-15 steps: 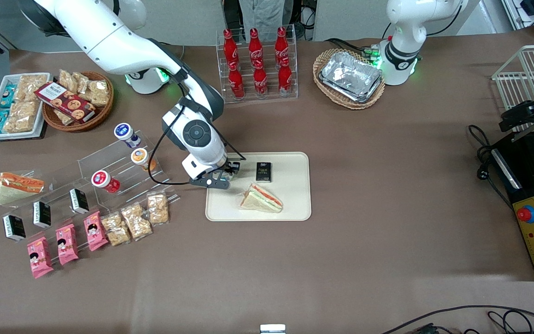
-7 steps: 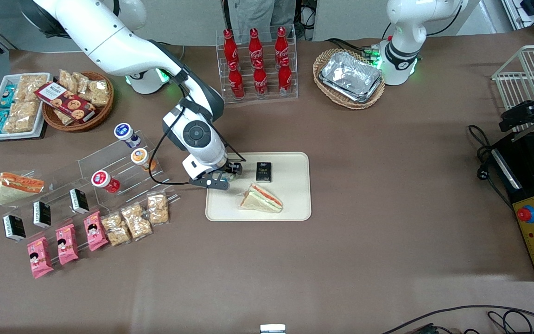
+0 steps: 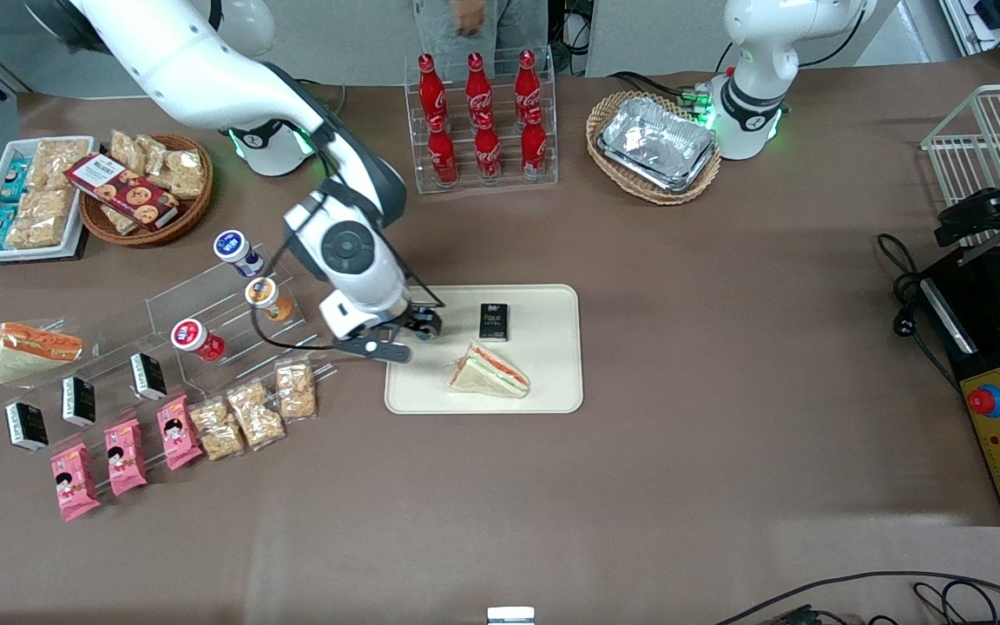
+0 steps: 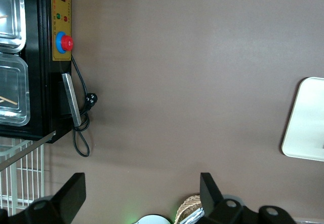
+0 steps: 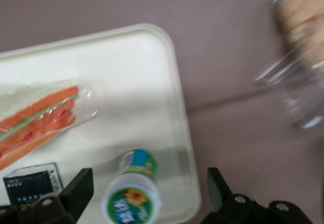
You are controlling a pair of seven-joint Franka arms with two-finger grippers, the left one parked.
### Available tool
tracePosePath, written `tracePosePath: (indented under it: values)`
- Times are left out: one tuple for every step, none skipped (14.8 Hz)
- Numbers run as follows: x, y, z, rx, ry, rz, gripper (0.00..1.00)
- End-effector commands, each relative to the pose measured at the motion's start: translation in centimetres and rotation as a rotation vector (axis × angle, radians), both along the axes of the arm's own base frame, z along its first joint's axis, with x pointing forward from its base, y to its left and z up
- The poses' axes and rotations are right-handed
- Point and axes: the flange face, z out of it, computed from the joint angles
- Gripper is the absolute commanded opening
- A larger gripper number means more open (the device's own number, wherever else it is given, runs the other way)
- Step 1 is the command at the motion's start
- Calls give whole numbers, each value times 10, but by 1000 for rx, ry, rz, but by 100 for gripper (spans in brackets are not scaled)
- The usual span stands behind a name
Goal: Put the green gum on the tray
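The green gum point(image 5: 132, 191), a small white bottle with a green label and green-rimmed lid, stands on the cream-white tray point(image 5: 126, 67) close to its rim. My right gripper point(image 5: 148, 178) is above it, open. The black fingers point(image 5: 76, 188) are wide apart on either side of the bottle and do not touch it. In the front view the gripper point(image 3: 400, 337) hangs over the tray's point(image 3: 543, 365) edge toward the working arm's end, and the bottle is hidden under it. The tray's corner also shows in the left wrist view point(image 4: 306, 122).
A wrapped sandwich point(image 3: 490, 371) and a black packet point(image 3: 493, 321) lie on the tray. Beside the gripper stands a clear acrylic stand with blue-lidded point(image 3: 233, 246), orange-lidded point(image 3: 264, 293) and red-lidded point(image 3: 192, 337) bottles. Snack packets point(image 3: 296, 389) lie nearer the camera. A cola rack point(image 3: 483, 121) stands farther back.
My gripper and wrist have risen a little, and the fingers have opened wider. The sandwich and the black packet have not moved.
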Motion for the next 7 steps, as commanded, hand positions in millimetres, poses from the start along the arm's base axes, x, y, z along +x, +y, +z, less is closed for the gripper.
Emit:
tracePosePath:
  values:
    - [21,-70,90,-36,-19,59,100]
    - [24,-85,117,-2,-11,88,100]
    - [30,-104,145,19,-9,110,100]
    - [33,-123,168,19,-4,121,100]
    - [38,-146,190,9,0,112,100]
    - [41,-168,211,0,13,112,100]
    - [42,-192,229,8,33,102,100]
